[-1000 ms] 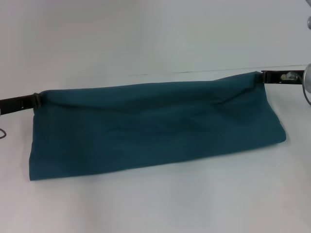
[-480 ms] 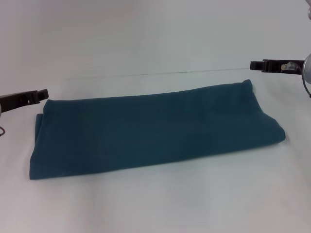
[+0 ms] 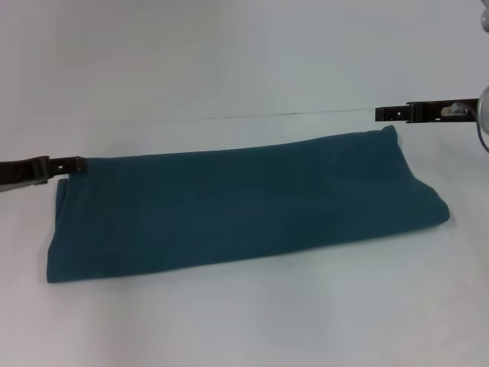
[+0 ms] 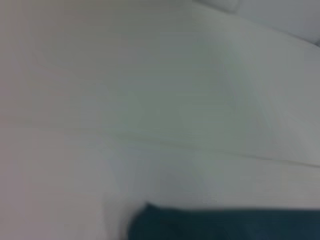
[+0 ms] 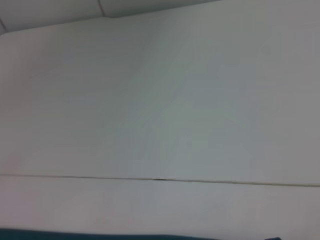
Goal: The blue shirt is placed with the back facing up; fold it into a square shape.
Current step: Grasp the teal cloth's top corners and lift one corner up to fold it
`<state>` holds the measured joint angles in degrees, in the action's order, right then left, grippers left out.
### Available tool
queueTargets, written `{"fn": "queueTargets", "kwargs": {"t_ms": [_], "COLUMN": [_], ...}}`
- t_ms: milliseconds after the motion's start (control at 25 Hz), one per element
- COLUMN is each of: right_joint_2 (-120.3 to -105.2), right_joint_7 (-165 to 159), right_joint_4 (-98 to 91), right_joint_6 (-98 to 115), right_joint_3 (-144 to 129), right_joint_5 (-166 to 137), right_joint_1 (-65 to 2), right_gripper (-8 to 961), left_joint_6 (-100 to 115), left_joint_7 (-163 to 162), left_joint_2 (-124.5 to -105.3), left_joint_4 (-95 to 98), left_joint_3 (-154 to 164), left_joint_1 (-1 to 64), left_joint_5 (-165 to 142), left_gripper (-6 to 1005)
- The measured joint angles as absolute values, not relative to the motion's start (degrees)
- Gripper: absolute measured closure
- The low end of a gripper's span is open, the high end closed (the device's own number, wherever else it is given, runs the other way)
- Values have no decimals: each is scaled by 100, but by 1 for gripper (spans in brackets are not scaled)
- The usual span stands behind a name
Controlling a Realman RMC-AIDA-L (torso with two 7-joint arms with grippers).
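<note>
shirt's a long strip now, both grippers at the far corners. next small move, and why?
Probably bring one gripper down onto an end of the strip to fold it over the middle. The blue shirt lies flat as a long band, not yet square. The left gripper sits at its far left corner, the right gripper just above the far right corner; neither visibly holds cloth.
</note>
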<state>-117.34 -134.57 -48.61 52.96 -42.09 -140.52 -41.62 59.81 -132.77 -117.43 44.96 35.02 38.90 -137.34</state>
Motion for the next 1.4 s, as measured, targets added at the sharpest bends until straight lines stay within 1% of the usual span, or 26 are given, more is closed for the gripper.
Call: {"fn": "queueTargets", "kwargs": {"t_ms": [40,80,120,280,360,840,1040,1160,1400], "right_joint_2": [-11739,-11743,-11747,-11735,-11743,-11798,-11822,-11873,-11928], "right_joint_7": [-13471,-13487,-13514,-13498,-13418,-11978,-11663,-11563,-11472], "right_joint_4": [-4946,-5046,-5188,-5349,-5441,-5496,-5499,-5498,-5502], "right_joint_6": [5382,5469,5651,5937,6112,7649,7976,8079,8204], "right_joint_3": [-4209,-4209,-4202,-4203,-4247,-4400,-4408,-4424,-4454], "right_joint_5": [-14053,-14054,-14054,-14053,-14052,-13763,-13528,-13510,-13502], "right_joint_1": [-4134,-4108,-4067,-4046,-4044,-4096,-4051,-4049,-4043], "right_gripper": [163,145,126,57,29,31,32,32,33], "left_joint_6": [6640,6880,7366,8075,8315,8778,8584,8326,7972], "left_joint_7": [-13636,-13767,-14087,-14602,-14751,-15048,-15067,-15147,-15349], "left_joint_2": [-11614,-11596,-11572,-11567,-11566,-11650,-11720,-11796,-11849], "left_joint_4": [4719,4847,5166,5579,5642,5620,5618,5595,5455], "left_joint_3": [3492,3491,3497,3520,3520,3647,3791,3906,4128], "left_joint_1": [3803,3748,3636,3534,3529,3601,3572,3563,3597], "left_joint_5": [-13757,-13791,-13915,-14334,-14587,-15219,-15240,-15294,-15597], "left_gripper": [205,160,140,59,59,60,60,60,60]}}
